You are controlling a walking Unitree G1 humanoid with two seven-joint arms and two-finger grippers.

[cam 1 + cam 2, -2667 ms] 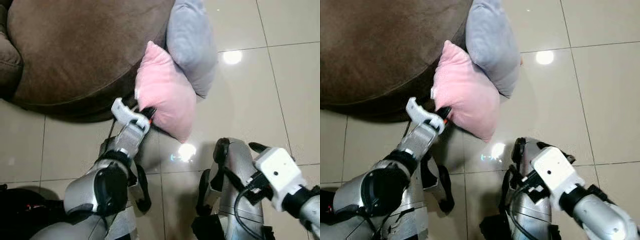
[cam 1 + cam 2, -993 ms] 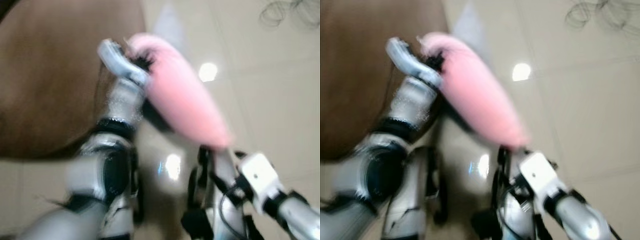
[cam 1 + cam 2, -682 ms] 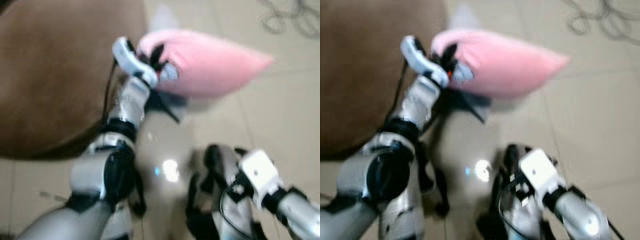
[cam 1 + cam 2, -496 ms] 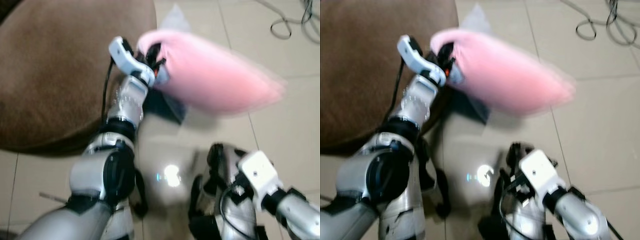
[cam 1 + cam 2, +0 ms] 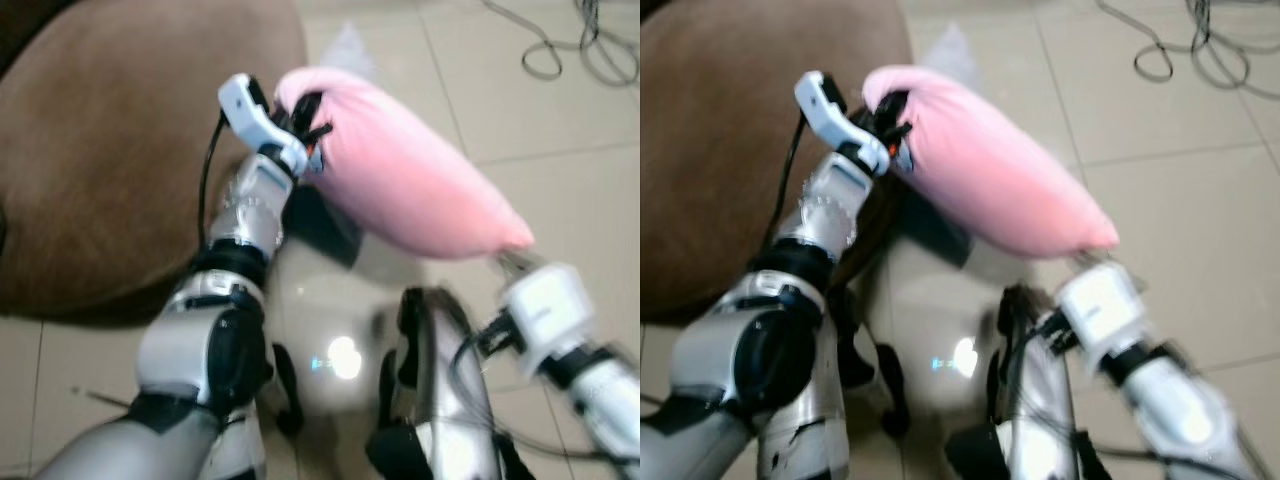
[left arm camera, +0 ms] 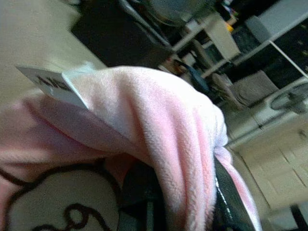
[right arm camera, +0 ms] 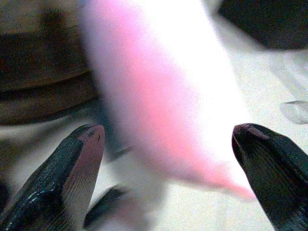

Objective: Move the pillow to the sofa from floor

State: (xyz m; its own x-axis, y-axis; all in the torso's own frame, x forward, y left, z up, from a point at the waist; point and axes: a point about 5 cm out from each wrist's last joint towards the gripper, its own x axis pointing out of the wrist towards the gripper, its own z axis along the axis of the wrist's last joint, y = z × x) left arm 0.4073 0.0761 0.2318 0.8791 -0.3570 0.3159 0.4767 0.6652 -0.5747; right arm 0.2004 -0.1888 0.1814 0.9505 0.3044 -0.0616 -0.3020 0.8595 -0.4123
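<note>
Gleaming beige floor tiles (image 5: 580, 200) are reflecting lamps beside the rounded brown sofa (image 5: 100, 170). Left tool (image 5: 305, 125) is clenching the plush pink pillow (image 5: 410, 180) aloft; right tool (image 7: 168, 178), fingers spread, is nearing its tip.

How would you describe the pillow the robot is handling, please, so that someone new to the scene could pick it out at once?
Start from the big brown sofa on the robot's left. At its edge the left gripper is shut on a corner of the pink pillow, which hangs above the tiled floor with its far tip just ahead of the open right gripper. It is the sole pink, plush thing there; a grey pillow peeks out behind.
</note>
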